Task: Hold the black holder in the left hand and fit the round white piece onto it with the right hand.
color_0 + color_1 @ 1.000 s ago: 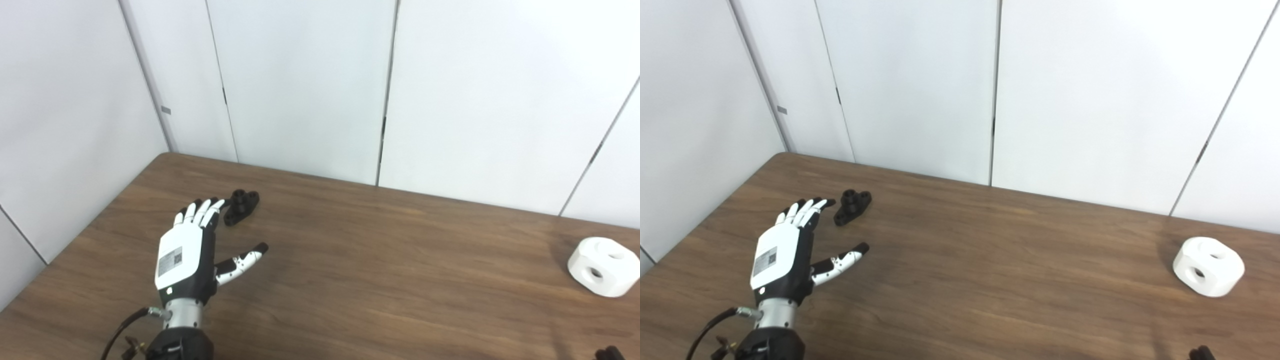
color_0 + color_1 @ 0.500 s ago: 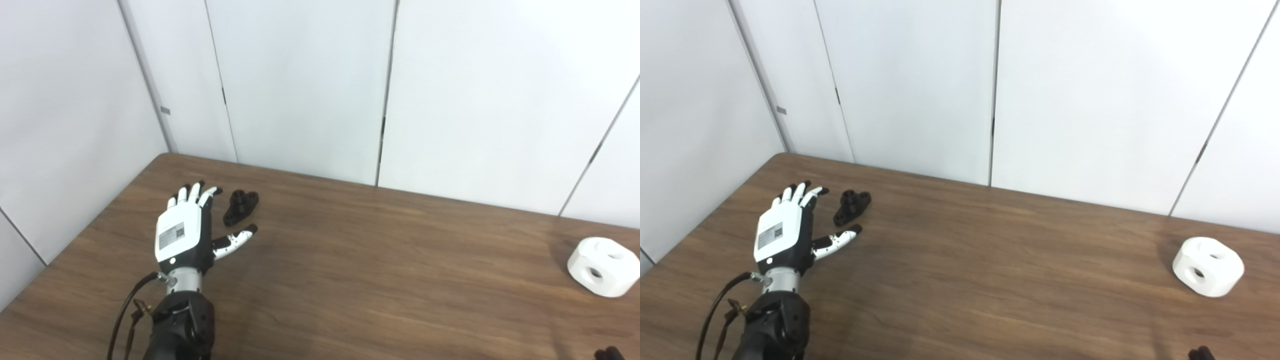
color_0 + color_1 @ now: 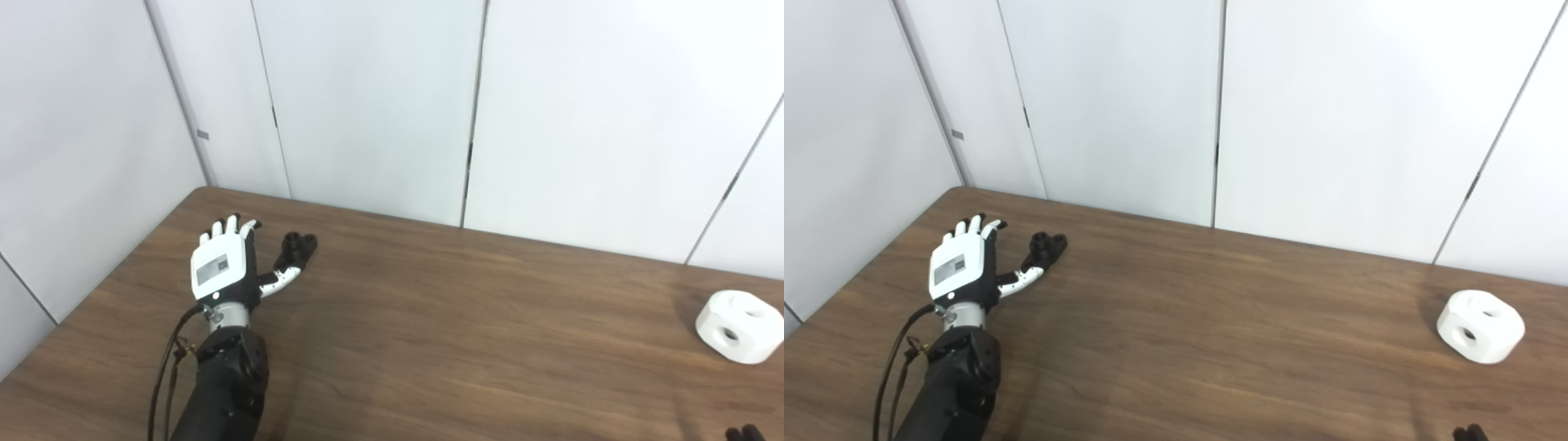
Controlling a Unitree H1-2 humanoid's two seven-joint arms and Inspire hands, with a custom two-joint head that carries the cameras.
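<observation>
- The left hand [image 3: 222,271] is lying flat and spread above the table [image 3: 429,318], back of the hand up, fingers [image 3: 226,225] apart and pointing away toward the wall, and it is gripping nothing.
- Its thumb [image 3: 277,281] is sticking out to the side, and the thumb tip is reaching the near end of the black holder [image 3: 296,247]; whether it is touching or only just beside it cannot be told.
- The black holder is lying on the table just beside the fingers, toward the middle of the table, with its raised boss in the middle, between its two holed ends.
- To take it well, the hand is probably needing to shift sideways so the holder is sitting between thumb and fingers, then curl onto the holder's narrow body rather than sweeping at it.
- The piece looks small and light, so a nudge from the thumb is likely sending it sliding across the smooth wood; closing slowly seems wise.
- Leaving the boss exposed is mattering for the fit to come.
- The round white piece [image 3: 740,326] is resting well apart, at the far right edge of the table.
- Only dark fingertips of the right hand [image 3: 742,433] are showing at the bottom right corner; its state cannot be told.
</observation>
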